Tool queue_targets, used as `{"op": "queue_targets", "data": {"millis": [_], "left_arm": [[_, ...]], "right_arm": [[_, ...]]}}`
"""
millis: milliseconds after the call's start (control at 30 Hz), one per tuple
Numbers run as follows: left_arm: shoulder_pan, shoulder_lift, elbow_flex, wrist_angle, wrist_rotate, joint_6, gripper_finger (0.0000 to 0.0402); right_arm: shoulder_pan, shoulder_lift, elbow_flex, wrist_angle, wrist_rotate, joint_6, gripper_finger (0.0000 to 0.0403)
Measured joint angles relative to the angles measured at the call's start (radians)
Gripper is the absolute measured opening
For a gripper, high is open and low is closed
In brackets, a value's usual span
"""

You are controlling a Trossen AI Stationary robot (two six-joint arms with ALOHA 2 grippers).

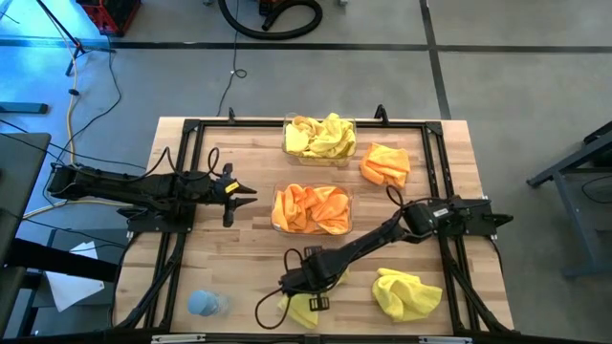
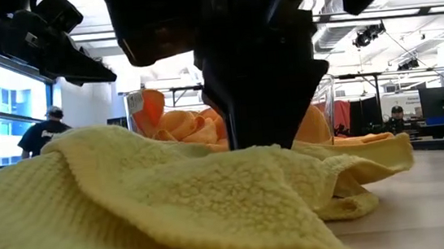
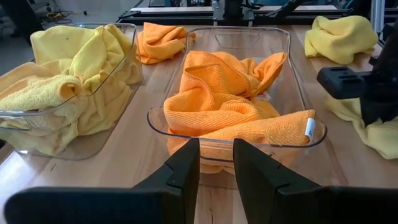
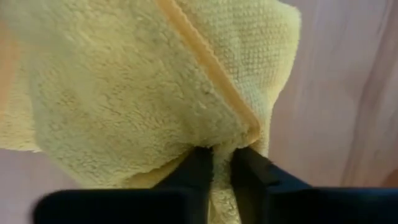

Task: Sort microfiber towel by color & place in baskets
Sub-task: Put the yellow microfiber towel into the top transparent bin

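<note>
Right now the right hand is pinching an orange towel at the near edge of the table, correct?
Not quite: the towel is yellow, not orange. The right wrist view shows the right hand closed on a fold of it, and the high view places it at the table's near edge.

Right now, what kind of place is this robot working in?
Probably a robotics lab or workshop: a bare concrete floor strewn with black cables, a butcher-block wooden table in a black metal frame, and computer monitors behind.

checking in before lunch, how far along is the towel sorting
Done so far: yellow towels fill the far basket, orange towels the near basket. In hand: the right hand pinches a yellow towel near the table's front edge. Left: another yellow towel and an orange towel loose on the table.
</note>
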Motion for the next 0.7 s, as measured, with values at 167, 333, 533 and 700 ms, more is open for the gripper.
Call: {"op": "queue_targets", "data": {"millis": [167,333,533,700], "left_arm": [[0.000,0.000,0.000,0.000,0.000,-0.016,0.0083],[0.000,0.000,0.000,-0.001,0.000,-0.019,0.0083],[0.000,0.000,0.000,0.000,0.000,-0.019,0.0083],[0.000,0.000,0.000,0.000,0.000,-0.019,0.0083]], "right_arm": [[-0.007,-0.007,-0.001,-0.013,-0.017,0.031,0.0017],[-0.001,-0.024,0.031,-0.093,0.060,0.078,0.0005],[0.003,-0.081,0.121,-0.155,0.146,0.085,0.0004],[0.002,-0.138,0.171,-0.214,0.230,0.059,0.0003]]}}
